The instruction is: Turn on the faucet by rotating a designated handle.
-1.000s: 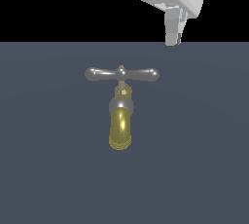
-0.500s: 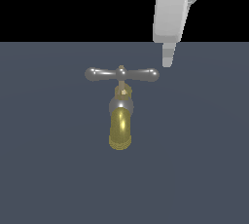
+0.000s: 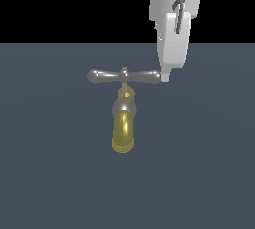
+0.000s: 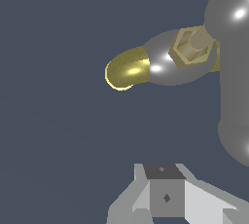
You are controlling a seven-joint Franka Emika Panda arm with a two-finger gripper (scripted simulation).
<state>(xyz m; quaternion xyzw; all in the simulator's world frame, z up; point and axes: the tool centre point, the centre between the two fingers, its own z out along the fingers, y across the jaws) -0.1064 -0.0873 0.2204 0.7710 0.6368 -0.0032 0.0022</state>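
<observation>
Faucet [image 3: 123,123] sat mid-bench [image 3: 45,173], gold spout [image 3: 123,133] pointing toward the exterior camera, grey body above it, brass stem up to the handle [image 3: 124,75]. Handle was a grey crossbar lying level across the stem, one bulb end on the exterior view's left, the other on its right. Claw [image 3: 165,77] was at the right-hand bulb, its tip just beside or touching that end; contact could not be confirmed. Only one finger showed side-on in the exterior view, and the wrist view showed just the claw base [image 4: 165,196], so how wide the jaws stood could not be told. It gripped nothing visible.

Step in hand looked like lining up to push the crossbar end. To do it well, the fingertip needed to sit low enough to catch the bulb at mid-height, not ride over the top. The push had to follow an arc around the stem, staying out near the tip for leverage. A straight-line shove risked sliding off the rounded end. Keeping clear of the spout mattered too.
</observation>
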